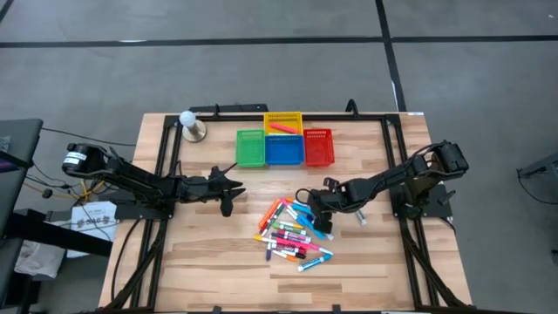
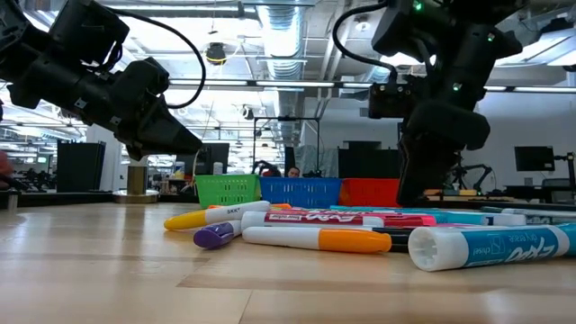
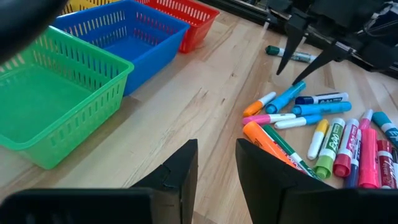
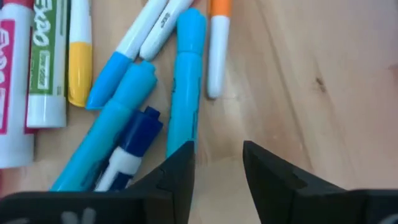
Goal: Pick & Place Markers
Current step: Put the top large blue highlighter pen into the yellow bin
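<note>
Four small baskets sit at the far middle of the wooden table point(image 1: 209, 262): a green basket point(image 1: 250, 148), a blue basket point(image 1: 283, 149) and a red basket point(image 1: 318, 147) in a row, with a yellow basket point(image 1: 283, 120) behind the blue one, a pink marker lying in it. Nearer the front edge, the markers point(image 1: 294, 232) lie in a loose heap on the bare wood. On the heap's right edge the right gripper point(image 1: 314, 204) hangs low, its fingers a narrow gap apart and holding nothing, beside a light blue marker point(image 4: 186, 74). Left of the heap and well apart from it, the left gripper point(image 1: 228, 190) hovers with fingers slightly parted and empty.
</note>
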### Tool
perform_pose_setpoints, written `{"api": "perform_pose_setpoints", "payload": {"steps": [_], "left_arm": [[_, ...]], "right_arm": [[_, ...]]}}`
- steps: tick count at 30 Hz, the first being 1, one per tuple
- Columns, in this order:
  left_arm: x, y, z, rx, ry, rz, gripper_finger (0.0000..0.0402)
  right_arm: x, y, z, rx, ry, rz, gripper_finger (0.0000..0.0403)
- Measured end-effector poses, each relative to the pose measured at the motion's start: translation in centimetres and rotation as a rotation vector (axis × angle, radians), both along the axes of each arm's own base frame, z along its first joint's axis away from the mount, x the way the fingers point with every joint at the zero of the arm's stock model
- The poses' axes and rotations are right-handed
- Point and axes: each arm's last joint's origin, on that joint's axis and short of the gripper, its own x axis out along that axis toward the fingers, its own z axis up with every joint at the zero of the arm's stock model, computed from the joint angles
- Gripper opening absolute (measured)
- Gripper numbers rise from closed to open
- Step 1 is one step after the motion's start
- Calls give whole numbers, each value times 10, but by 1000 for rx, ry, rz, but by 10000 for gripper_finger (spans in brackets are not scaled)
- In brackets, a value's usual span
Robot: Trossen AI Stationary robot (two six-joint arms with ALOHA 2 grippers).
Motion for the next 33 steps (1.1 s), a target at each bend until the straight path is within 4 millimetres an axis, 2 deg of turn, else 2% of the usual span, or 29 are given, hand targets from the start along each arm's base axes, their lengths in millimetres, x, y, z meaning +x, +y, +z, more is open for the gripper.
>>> {"api": "perform_pose_setpoints", "payload": {"steps": [19,33], "left_arm": [[0,0,0,7,2,-2,108],[0,0,0,7,2,-2,108]], "right_arm": [[-1,4,0,11,5,15,209],[-1,3,1,36,2,-12,199]]}}
